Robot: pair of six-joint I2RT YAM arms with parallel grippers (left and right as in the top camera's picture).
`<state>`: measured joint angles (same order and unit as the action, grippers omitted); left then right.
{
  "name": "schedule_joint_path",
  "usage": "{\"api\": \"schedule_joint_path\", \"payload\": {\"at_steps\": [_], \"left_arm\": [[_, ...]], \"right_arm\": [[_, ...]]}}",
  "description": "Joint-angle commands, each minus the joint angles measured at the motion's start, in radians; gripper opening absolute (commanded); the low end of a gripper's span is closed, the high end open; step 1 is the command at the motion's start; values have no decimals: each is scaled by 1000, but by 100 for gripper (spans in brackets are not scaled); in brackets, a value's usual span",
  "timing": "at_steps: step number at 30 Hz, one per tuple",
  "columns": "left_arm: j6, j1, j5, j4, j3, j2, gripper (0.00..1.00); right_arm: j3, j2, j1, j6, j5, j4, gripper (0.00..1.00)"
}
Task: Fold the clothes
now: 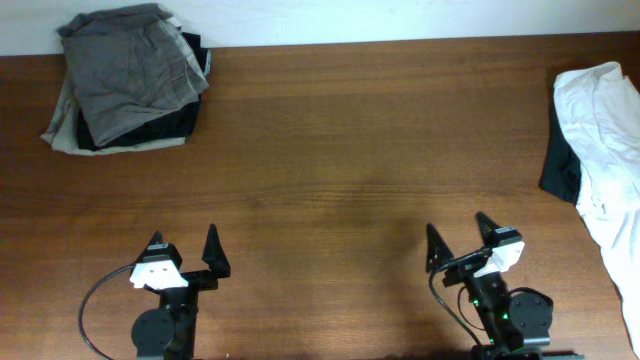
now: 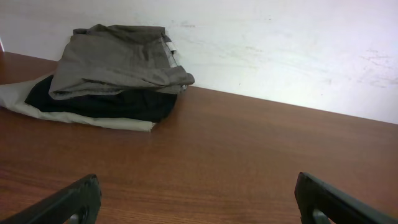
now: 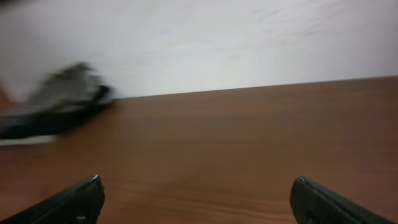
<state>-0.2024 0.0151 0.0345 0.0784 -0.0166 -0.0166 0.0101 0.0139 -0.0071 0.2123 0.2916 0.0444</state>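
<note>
**Fold job not started, some thoughts on the first grab**

Nothing picked up so far. Checking the left gripper (image 1: 184, 238) and right gripper (image 1: 456, 225): both by the near edge of the table (image 1: 330, 160), the left still, the right moving, spread wide, holding nothing, well apart from any cloth.

Over at the right edge: the white T-shirt (image 1: 600, 140), crumpled, running off past the edge, seemingly lying on top of a dark navy garment (image 1: 560, 168). Up in the far left corner: a stack of grey, black and beige garments (image 1: 130, 85). Not part of the job, so best left alone.

Probably smartest to go in with the right gripper, being nearer. Pinch only the thin white fabric near a hem or shoulder, and stay clear of the navy piece underneath. Drag it to the bare middle of the table, spread it flat, then fold using both claws. Expect bunching with fabric this soft.

No brand, tag or writing readable in any view. Right wrist view too blurred anyway.
</note>
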Motion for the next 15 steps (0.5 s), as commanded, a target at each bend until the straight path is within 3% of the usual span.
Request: {"api": "schedule_joint_path", "payload": {"at_steps": [1,8,11,15], "left_arm": [[17,4,11,0,8,11,99],[17,4,11,0,8,11,99],[16,4,11,0,8,11,99],[17,4,11,0,8,11,99]], "right_arm": [[-5,-8,-6,258,253,-16,98],[-5,-8,-6,370,283,-120,99],[18,-8,-6,371,265,-272,99],[129,22,-7,291,162,-239,98]]}}
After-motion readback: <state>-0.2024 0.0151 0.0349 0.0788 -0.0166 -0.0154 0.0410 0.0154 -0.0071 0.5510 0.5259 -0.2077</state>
